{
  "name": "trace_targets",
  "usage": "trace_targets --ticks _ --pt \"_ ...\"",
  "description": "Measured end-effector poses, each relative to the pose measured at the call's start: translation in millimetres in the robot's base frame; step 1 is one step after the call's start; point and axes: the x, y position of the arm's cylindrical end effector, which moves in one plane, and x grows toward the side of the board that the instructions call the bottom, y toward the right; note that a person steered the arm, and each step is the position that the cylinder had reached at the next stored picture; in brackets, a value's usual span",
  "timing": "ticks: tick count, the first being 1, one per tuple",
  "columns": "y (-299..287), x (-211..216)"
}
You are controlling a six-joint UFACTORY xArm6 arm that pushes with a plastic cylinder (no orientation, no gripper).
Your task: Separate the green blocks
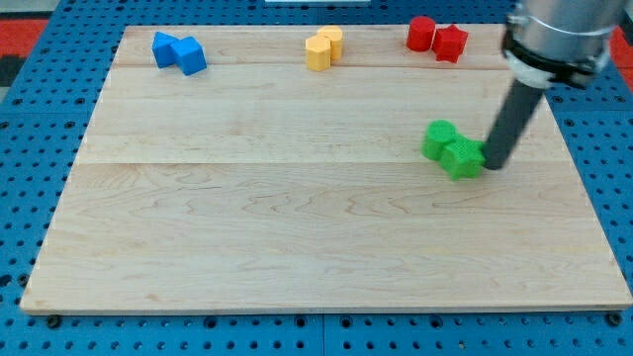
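Two green blocks sit touching at the board's right middle: a rounded green block [438,139] at the upper left and an angular green block [461,158] at the lower right. My tip [492,165] is right beside the angular green block, on its right side, seemingly in contact with it. The dark rod rises from the tip toward the view's top right.
Two blue blocks [179,51] touch at the top left. Two yellow blocks [323,47] touch at the top middle. Two red blocks [437,38] touch at the top right. The wooden board [297,227] lies on a blue pegboard.
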Motion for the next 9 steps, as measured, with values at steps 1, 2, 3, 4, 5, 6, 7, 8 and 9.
trace_targets --ticks 1,2,3,4,5,6,7,8,9 --pt "-29 -27" --pt "-64 -49" --pt "-119 -61" --pt "-154 -76" --pt "-196 -76" --pt "-224 -79" --pt "-247 -85" --pt "-274 -77" --pt "-228 -73"
